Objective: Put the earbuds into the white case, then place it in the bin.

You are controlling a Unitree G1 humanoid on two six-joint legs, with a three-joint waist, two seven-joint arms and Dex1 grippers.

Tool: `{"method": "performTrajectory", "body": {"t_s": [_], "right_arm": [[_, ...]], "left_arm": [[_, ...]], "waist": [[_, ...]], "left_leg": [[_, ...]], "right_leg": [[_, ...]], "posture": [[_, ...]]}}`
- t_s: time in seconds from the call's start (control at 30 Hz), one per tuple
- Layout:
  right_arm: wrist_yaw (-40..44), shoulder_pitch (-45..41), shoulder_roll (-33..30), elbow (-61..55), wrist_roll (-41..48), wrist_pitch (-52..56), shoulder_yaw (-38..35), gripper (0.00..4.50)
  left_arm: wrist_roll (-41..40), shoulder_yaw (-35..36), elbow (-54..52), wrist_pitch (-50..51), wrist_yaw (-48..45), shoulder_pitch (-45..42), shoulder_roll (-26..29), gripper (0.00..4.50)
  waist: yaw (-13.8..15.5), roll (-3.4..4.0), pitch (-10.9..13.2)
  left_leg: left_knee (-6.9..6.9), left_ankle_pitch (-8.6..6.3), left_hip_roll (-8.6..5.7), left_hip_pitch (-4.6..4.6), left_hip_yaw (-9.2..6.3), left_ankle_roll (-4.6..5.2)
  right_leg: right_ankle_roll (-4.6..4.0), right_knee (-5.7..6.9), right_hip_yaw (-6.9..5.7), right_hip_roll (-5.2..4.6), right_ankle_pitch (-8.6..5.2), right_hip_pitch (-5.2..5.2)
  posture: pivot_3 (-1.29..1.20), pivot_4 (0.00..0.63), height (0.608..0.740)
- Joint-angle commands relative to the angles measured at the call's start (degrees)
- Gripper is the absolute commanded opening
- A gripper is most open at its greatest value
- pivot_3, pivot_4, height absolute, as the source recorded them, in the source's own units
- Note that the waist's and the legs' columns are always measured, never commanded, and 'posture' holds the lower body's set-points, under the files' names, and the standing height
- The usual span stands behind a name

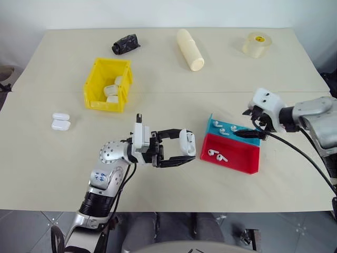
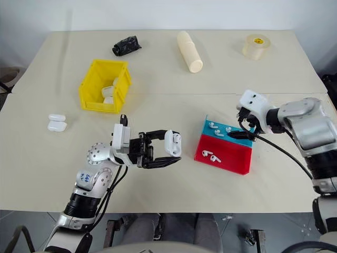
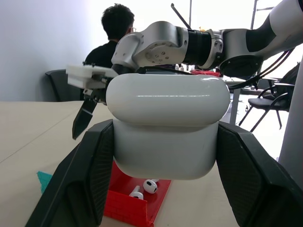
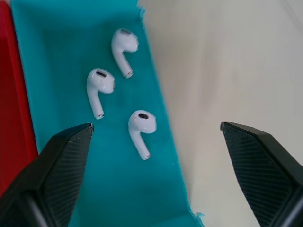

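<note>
My left gripper (image 1: 185, 147) is shut on the white case (image 1: 187, 141), held open and above the table just left of the trays; in the left wrist view the case (image 3: 166, 125) sits between both fingers. Three earbuds (image 4: 141, 125) lie in the blue tray (image 4: 57, 56), and two more earbuds (image 1: 216, 155) lie in the red tray (image 1: 239, 158). My right gripper (image 1: 250, 133) is open over the blue tray's right end, its fingers (image 4: 61, 161) spread wide with nothing between them. The yellow bin (image 1: 93, 89) stands far left with white cases inside.
One spare white case lies open left of the bin. Along the table's far side lie a black crumpled object (image 1: 125, 44), a cream cylinder (image 1: 190, 49) and a tape roll (image 1: 257, 44). A person (image 3: 116, 28) sits in the background.
</note>
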Motion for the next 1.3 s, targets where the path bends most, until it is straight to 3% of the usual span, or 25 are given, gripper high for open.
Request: {"method": "performTrajectory", "body": {"t_s": [0.03, 0.23, 0.33, 0.53, 0.87, 1.03, 1.2, 1.3], "right_arm": [[2.9, -2.9, 0.8, 2.2, -3.3, -2.1, 1.9, 4.50], [4.6, -5.2, 3.2, 7.0, -7.9, -5.4, 4.1, 4.50], [5.0, -6.0, 4.1, 9.0, -9.4, -7.4, 4.4, 3.89], [6.8, -6.5, 5.1, 10.8, -11.2, -8.8, 4.5, 1.92], [7.8, -7.2, 6.4, 12.7, -12.9, -9.8, 4.3, 1.92], [7.4, -6.4, 6.9, 12.4, -12.7, -10.0, 3.6, 0.54], [5.8, -5.6, 6.5, 9.7, -10.3, -9.7, -0.5, 0.54], [6.3, -3.5, 6.2, 3.9, -3.7, -9.6, -8.2, 0.54]], "left_arm": [[0.1, 0.0, -0.9, -1.3, 0.5, 0.3, -0.1, 2.80], [0.4, -0.3, -0.9, -1.8, 0.9, 0.5, -0.5, 2.80], [0.4, -0.4, -0.8, -2.0, 1.0, 0.5, -0.7, 2.80], [0.6, -0.3, -0.7, -2.2, 1.1, 0.5, -0.8, 2.80], [0.5, -0.1, -0.5, -2.3, 1.0, 0.2, -0.6, 2.80], [0.5, 0.0, -0.3, -2.3, 0.9, 0.0, -0.4, 2.80], [0.3, 0.4, -0.3, -1.9, 1.2, -0.5, -0.3, 2.80], [0.1, 1.0, 0.7, -1.3, 2.2, -1.8, -0.6, 2.80]], "waist": [[0.0, 0.00, 0.0], [0.0, 0.00, 0.0], [0.0, 0.00, 0.0], [0.0, 0.00, 0.0], [-0.1, 0.00, 0.0], [-0.1, 0.00, 0.0], [-0.1, 0.00, 0.0], [0.0, 0.00, 0.0]], "left_leg": [[0.01, 0.00, 0.00, 0.00, 0.00, 0.00], [0.08, 0.01, 0.01, 0.00, 0.02, -0.01], [0.13, 0.01, 0.00, 0.01, 0.02, -0.02], [0.16, 0.01, 0.01, 0.01, 0.03, -0.02], [0.16, 0.01, 0.01, 0.02, 0.03, -0.02], [0.18, 0.01, 0.02, 0.04, 0.03, -0.03], [0.18, 0.01, 0.01, 0.03, 0.03, -0.03], [0.16, 0.01, 0.01, 0.02, 0.03, -0.03]], "right_leg": [[0.00, 0.00, 0.00, 0.00, 0.00, 0.00], [0.00, 0.04, 0.01, 0.01, 0.00, -0.01], [0.00, 0.09, 0.02, 0.01, 0.00, -0.01], [0.00, 0.13, 0.03, 0.01, 0.00, -0.01], [0.00, 0.14, 0.03, 0.02, 0.00, -0.01], [0.00, 0.16, 0.03, 0.02, 0.00, 0.00], [0.00, 0.18, 0.03, 0.02, 0.00, -0.01], [0.00, 0.18, 0.04, 0.01, 0.00, -0.03]], "posture": [[0.00, 0.150, 0.740], [0.00, 0.150, 0.740], [0.00, 0.150, 0.740], [0.00, 0.150, 0.740], [0.00, 0.150, 0.740], [0.00, 0.150, 0.740], [0.00, 0.150, 0.740], [0.00, 0.150, 0.740]]}}
